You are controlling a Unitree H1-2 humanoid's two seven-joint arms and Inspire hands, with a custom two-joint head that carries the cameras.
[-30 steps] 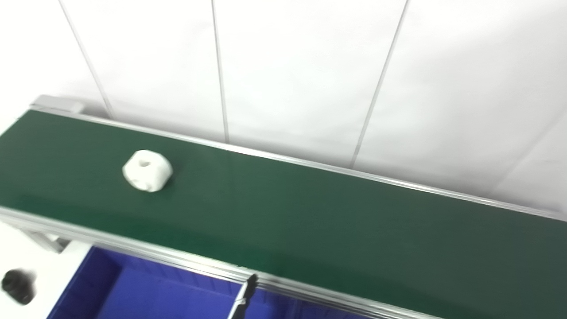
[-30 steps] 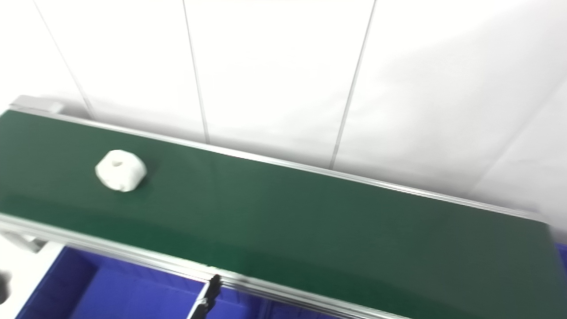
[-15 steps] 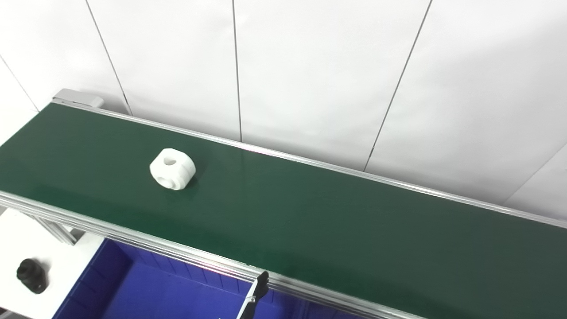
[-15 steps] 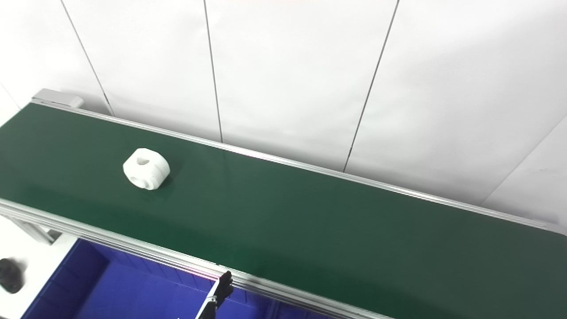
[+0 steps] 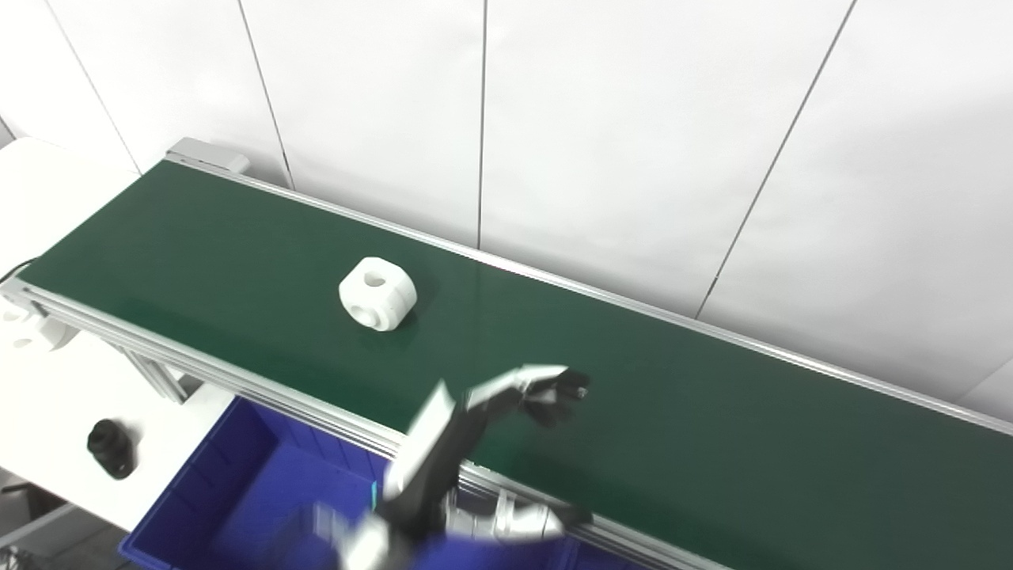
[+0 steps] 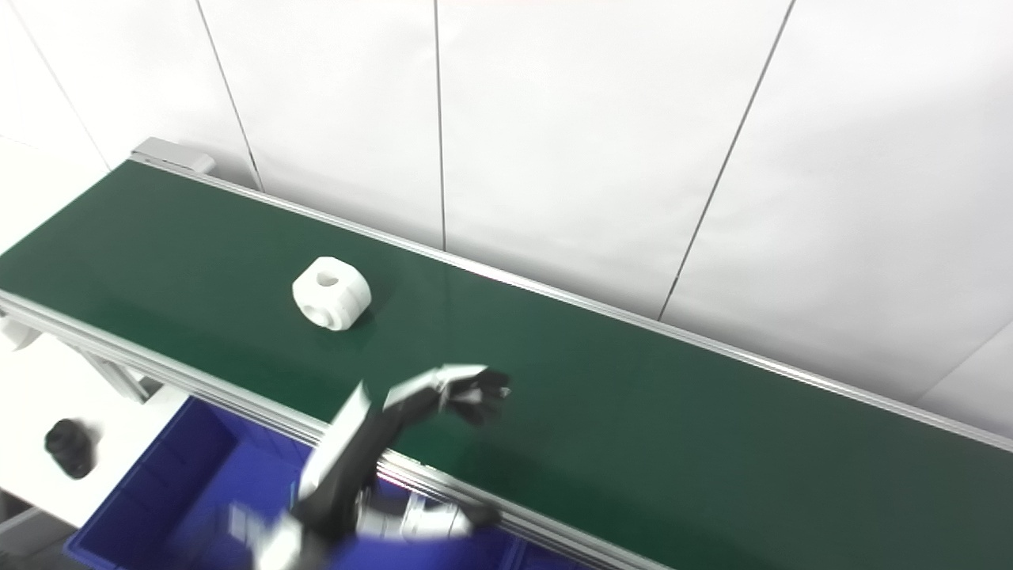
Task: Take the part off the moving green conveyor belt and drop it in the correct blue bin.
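Note:
A white round part (image 5: 378, 293) with a hole on top lies on the green conveyor belt (image 5: 673, 443), left of its middle. My left hand (image 5: 538, 392) is raised over the belt's near edge, to the right of the part and nearer to me, well apart from it. It is blurred; its fingers reach forward, slightly curled, and hold nothing. It also shows in the right eye view (image 6: 463, 392). A blue bin (image 5: 229, 483) stands below the belt's near rail, under my left arm. My right hand is out of view.
A small black part (image 5: 111, 449) lies on the white table left of the bin. A white object (image 5: 32, 332) sits at the belt's left end. An aluminium rail (image 5: 237, 380) edges the belt. A white panelled wall stands right behind it.
The camera has shifted, so the whole scene sits further right. My left hand has risen from the bottom edge to above the belt's near edge. The part still lies on the belt.

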